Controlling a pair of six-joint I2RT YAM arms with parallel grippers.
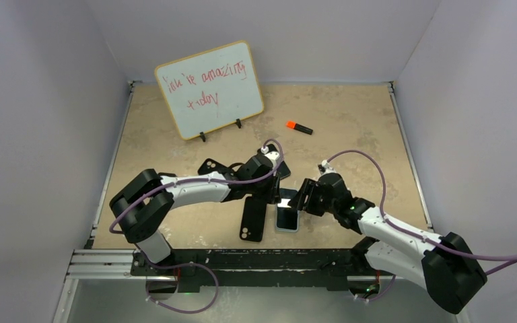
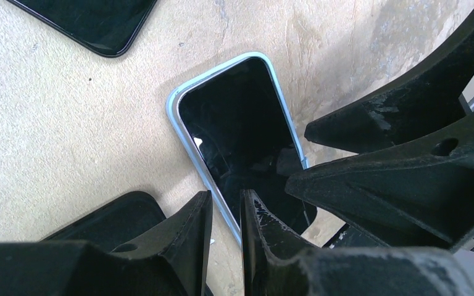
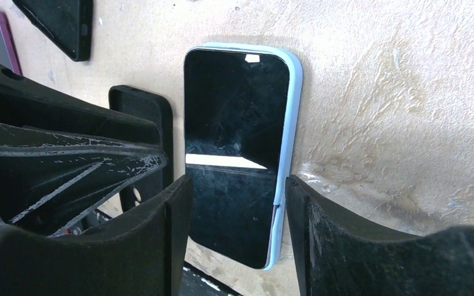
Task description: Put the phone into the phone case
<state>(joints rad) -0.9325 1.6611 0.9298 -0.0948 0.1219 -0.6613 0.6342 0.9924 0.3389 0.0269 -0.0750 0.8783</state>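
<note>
The phone [image 3: 237, 154] lies screen-up only partly inside the pale blue case [image 3: 291, 123], flat on the worktop [image 3: 395, 92] just right of a black case [image 3: 142, 117], so it still has to be pressed in. The right arm's jaws stand released astride its near end. The left arm's jaws are nearly together at its rim, grip unclear; next, press down any raised corner.

Robotics lab booth: plain white walls [image 1: 33, 134], aluminium rail [image 1: 101, 264], tabletop [image 1: 350, 121].
</note>
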